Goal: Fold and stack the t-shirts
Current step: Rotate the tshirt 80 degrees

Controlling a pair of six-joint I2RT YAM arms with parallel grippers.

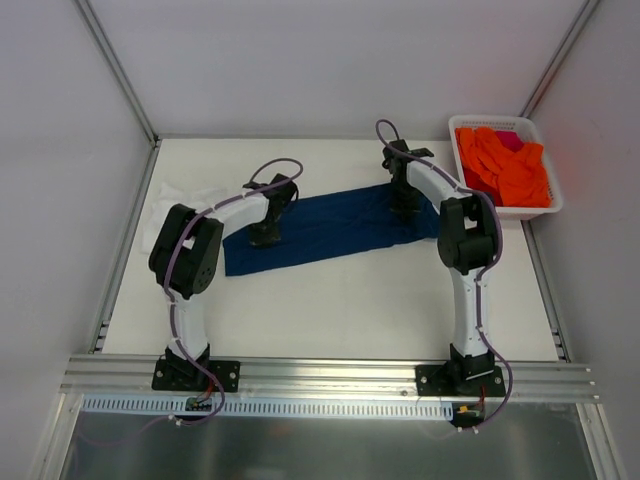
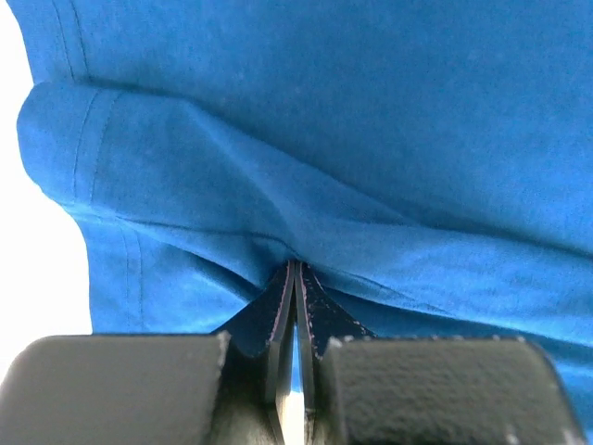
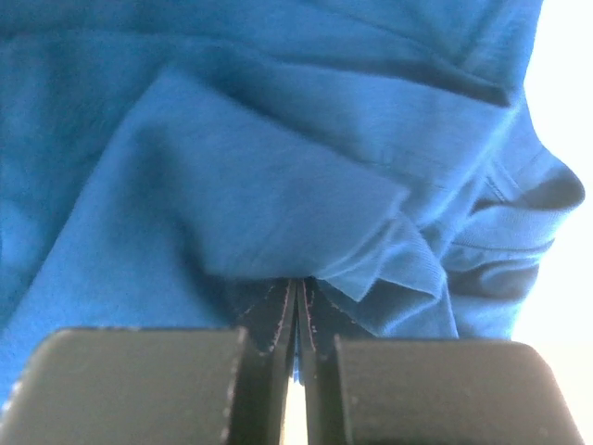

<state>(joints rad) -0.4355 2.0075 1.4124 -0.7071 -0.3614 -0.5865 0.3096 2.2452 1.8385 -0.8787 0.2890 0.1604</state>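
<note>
The navy blue t-shirt (image 1: 330,228) lies as a long band across the middle of the table, its print hidden. My left gripper (image 1: 268,228) is down on its left part and shut on a pinch of the blue cloth (image 2: 278,185). My right gripper (image 1: 405,200) is down on its right end and shut on bunched blue folds (image 3: 278,185). The white t-shirt (image 1: 180,195) lies folded at the far left of the table, partly behind my left arm.
A white basket (image 1: 545,205) with orange cloth (image 1: 505,165) stands at the back right corner. Frame posts and grey walls close in the table on three sides. An aluminium rail (image 1: 330,375) runs along the near edge.
</note>
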